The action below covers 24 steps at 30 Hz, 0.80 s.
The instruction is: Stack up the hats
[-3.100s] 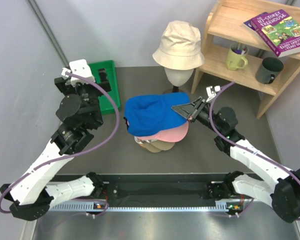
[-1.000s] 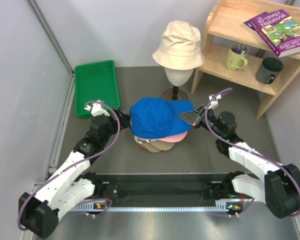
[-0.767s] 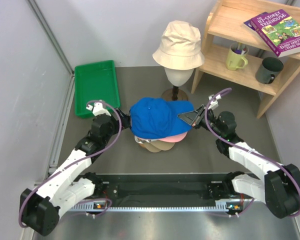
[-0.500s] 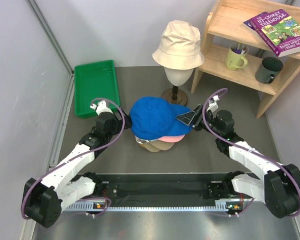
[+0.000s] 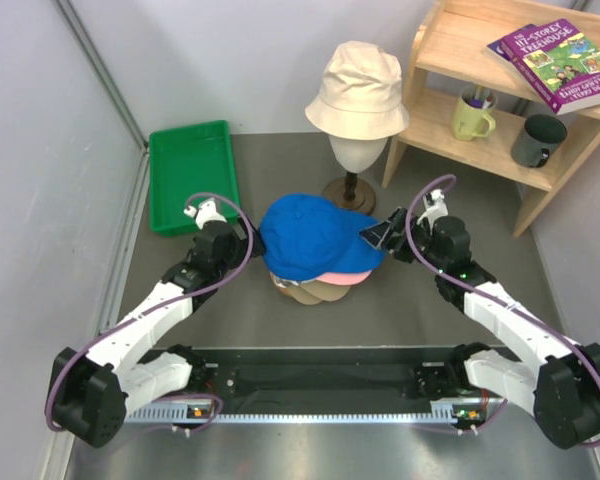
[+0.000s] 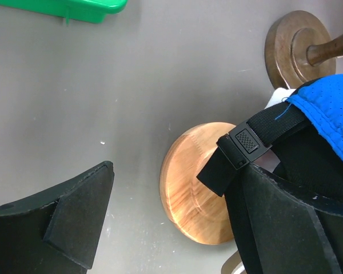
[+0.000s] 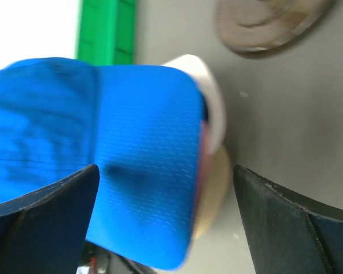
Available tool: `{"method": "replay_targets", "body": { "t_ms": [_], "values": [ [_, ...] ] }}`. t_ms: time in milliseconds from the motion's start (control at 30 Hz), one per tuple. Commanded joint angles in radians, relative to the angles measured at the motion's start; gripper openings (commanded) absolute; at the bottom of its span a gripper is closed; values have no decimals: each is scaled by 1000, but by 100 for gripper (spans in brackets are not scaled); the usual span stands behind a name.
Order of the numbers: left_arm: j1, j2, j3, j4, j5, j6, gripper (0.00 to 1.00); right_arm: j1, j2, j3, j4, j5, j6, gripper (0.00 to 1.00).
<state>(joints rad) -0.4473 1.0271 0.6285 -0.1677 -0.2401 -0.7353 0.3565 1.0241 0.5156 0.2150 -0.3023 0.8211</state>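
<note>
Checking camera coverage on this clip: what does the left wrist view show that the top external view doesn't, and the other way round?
Only the left wrist view shows the black adjuster strap with its plastic buckle, at the back of the blue baseball cap. Only the top external view shows the cream bucket hat and the wooden shelf holding a purple book. Both show the blue baseball cap, the green plastic tray and the dark round wooden stand base.

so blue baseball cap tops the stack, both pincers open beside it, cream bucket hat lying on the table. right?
No: the cream fabric bucket hat sits on the pale egg-shaped head form, not the table, per the top external view. The blue baseball cap tops the stack; left pincer and right pincer are open beside it.
</note>
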Motion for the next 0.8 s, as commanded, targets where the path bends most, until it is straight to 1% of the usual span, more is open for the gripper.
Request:
{"method": "replay_targets", "body": {
  "t_ms": [0,167,300,433,533,633,667,700,767],
  "values": [
    [4,-10,17,-64,-37,20,97,-10,-41,53,-160,142,-89,100],
    [4,-28,51,-93,-38,34,99,-11,-48,77,-264,229,-120,100],
    [4,-62,99,-130,-41,63,99,-11,-82,70,-276,273,-129,100],
    [4,-111,151,-196,-82,80,99,-16,-148,75,-285,296,-135,100],
    [4,-148,178,-243,-145,91,99,-24,-202,81,-310,362,-151,100],
    [4,-167,201,-324,-253,90,99,-28,-257,84,-342,439,-183,100],
    [9,-162,212,-410,-290,74,99,-31,-272,86,-373,462,-201,100],
    [13,-156,224,-453,-357,33,99,-30,-301,90,-387,512,-214,100],
    [22,-141,253,-527,-392,7,99,-30,-332,93,-426,563,-247,100]
  ]
}}
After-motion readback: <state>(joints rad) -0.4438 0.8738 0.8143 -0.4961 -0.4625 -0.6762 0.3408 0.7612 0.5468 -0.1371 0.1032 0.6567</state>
